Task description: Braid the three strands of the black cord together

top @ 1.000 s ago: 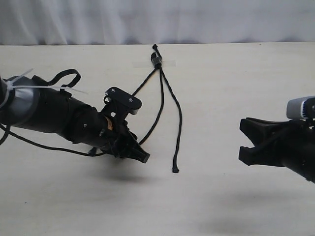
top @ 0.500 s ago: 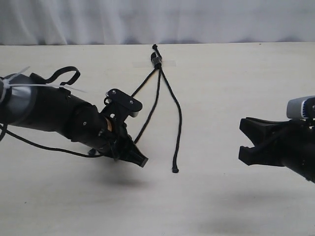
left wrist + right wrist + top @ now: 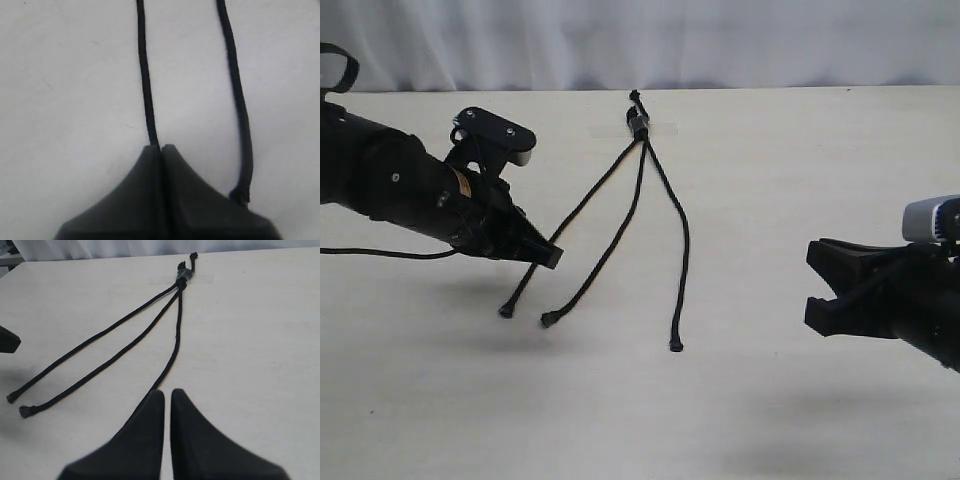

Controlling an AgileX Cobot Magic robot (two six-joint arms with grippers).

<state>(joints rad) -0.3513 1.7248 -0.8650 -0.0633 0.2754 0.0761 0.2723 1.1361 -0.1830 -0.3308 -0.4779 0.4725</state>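
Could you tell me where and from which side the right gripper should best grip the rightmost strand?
I'd grip the rightmost strand slightly above its tip, coming down from the right gripper's side, fingers straddling it crosswise. There it lies flat, nearly straight and apart from the others; near the knot they crowd together.

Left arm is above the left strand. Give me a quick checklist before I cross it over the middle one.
1. Left gripper grip: jaws shut on nothing, above the left strand. Not ok.
2. Grip position: none, the left strand lies on the table to its tip. Not ok.
3. Strands separate: left strand, middle strand and right strand fan out from the knotted end, uncrossed. Ok.
4. Right gripper free: jaws slightly apart, holding nothing. Ok.
5. Knotted end anchored: tape lies across it, but whether it will hold under pull, cannot tell.
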